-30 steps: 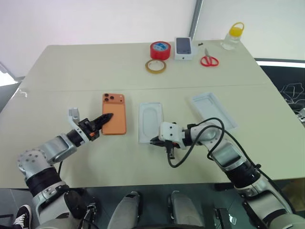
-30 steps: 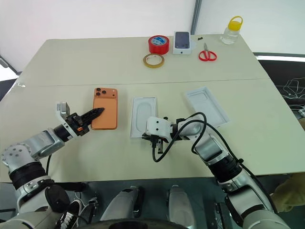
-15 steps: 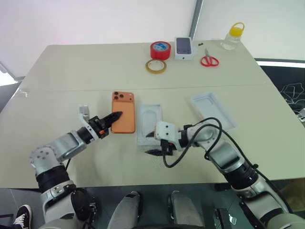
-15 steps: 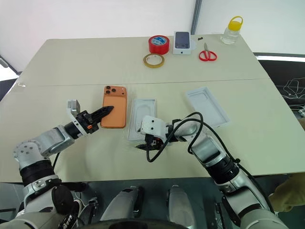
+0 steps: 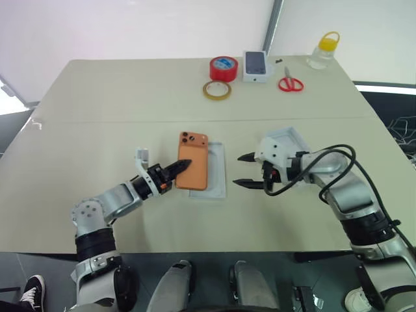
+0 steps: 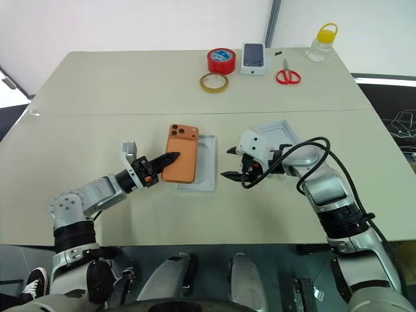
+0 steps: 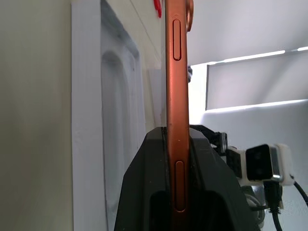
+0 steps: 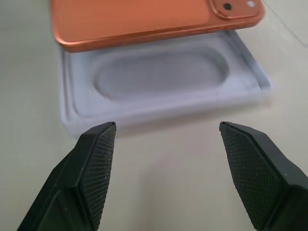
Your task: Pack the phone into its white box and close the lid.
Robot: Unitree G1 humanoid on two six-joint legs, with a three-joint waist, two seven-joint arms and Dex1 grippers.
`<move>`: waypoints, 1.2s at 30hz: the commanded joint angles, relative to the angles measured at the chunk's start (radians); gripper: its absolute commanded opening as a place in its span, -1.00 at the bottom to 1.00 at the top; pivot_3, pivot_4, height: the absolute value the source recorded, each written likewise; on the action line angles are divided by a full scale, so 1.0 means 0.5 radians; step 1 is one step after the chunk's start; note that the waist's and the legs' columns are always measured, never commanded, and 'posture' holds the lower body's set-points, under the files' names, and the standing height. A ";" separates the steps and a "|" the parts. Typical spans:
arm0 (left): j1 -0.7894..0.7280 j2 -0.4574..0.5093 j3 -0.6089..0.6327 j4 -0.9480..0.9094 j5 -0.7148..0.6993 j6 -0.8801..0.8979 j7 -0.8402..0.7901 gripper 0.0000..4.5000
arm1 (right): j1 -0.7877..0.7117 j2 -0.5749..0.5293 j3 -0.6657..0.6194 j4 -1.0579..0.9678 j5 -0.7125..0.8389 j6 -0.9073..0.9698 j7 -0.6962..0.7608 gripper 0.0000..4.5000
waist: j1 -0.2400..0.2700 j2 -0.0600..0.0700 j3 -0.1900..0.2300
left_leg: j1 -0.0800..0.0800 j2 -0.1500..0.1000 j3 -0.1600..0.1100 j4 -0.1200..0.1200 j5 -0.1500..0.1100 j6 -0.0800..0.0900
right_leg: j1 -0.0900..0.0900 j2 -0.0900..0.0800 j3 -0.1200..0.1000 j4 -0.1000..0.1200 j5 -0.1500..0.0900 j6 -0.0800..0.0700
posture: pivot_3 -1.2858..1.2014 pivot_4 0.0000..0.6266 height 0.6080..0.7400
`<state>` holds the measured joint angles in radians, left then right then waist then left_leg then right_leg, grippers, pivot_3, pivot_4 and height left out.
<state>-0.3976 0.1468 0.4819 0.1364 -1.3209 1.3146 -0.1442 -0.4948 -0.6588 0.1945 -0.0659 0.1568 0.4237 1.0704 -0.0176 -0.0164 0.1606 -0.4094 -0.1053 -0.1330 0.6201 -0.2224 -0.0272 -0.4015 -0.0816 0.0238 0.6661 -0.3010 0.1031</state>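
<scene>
Phone (image 5: 193, 169), clamped edgewise in the left gripper (image 5: 177, 168), hangs half over the white box (image 5: 215, 171) near the table's (image 5: 97, 104) middle, ready for seating, while the right gripper (image 5: 247, 170) waits beside it, jaws spread and empty

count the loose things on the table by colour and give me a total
orange: 1, the phone
red: 2, tape roll, scissors
tan: 1, tape ring
white: 3, recessed tray, tray by the right claw, small carton
clear with yellow cap: 1, bottle
total: 8
</scene>
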 commanded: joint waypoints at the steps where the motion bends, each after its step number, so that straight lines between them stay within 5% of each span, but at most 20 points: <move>1: -0.015 -0.030 -0.043 -0.061 -0.031 -0.068 -0.022 -1.00 | -0.018 0.017 -0.025 -0.058 0.001 -0.057 -0.044 0.59 | 0.002 0.000 0.000 | 0.000 0.000 0.000 0.000 0.000 0.000 | 0.000 0.000 0.000 0.000 0.000 0.000 | 0.03 -0.52 1.00; 5: -0.013 -0.062 -0.104 -0.041 0.011 -0.135 -0.029 -1.00 | -0.007 0.041 -0.003 -0.070 -0.014 -0.075 -0.090 0.59 | 0.012 0.000 0.000 | 0.000 0.000 0.000 0.003 0.001 -0.001 | 0.002 0.000 0.000 -0.001 0.000 0.000 | 0.03 -0.52 1.00; 6: -0.011 -0.067 -0.111 -0.044 0.022 -0.155 -0.019 -0.57 | -0.006 0.041 0.000 -0.067 -0.020 -0.085 -0.097 0.63 | 0.013 0.000 0.000 | 0.000 0.000 0.000 0.004 0.001 -0.001 | 0.003 0.000 -0.001 -0.001 0.000 0.000 | 0.03 -0.52 1.00; 13: 0.015 -0.071 -0.184 -0.083 0.041 -0.170 0.010 0.96 | -0.024 0.054 0.007 -0.041 -0.026 -0.098 -0.121 0.63 | 0.013 0.000 0.000 | 0.001 -0.001 0.000 0.006 0.001 -0.001 | 0.006 0.000 -0.001 -0.002 0.000 0.000 | 0.03 -0.52 1.00; 32: 0.072 0.290 -0.236 -0.560 0.038 -0.180 0.141 0.98 | -0.092 0.135 0.052 0.066 -0.063 -0.166 -0.134 0.63 | 0.007 0.000 0.000 | 0.002 0.000 0.000 0.007 -0.001 0.001 | 0.007 0.000 -0.001 -0.002 0.000 0.000 | 0.03 -0.52 1.00; 36: 0.070 0.515 -0.380 -0.604 0.519 -0.511 -0.015 0.38 | -0.138 0.177 0.022 0.156 -0.078 -0.156 -0.207 0.00 | 0.003 0.001 0.000 | 0.002 0.000 0.000 0.005 0.000 -0.001 | 0.006 0.001 -0.001 -0.002 0.000 0.000 | 0.03 -0.52 1.00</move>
<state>-0.3536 0.3733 0.3192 -0.1301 -1.1514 1.1336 -0.1111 -0.5345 -0.5730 0.2268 0.0108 0.1220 0.3636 0.9831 -0.0162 -0.0161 0.1607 -0.4084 -0.1054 -0.1328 0.6228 -0.2219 -0.0281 -0.3984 -0.0814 0.0236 0.6653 -0.3012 0.1031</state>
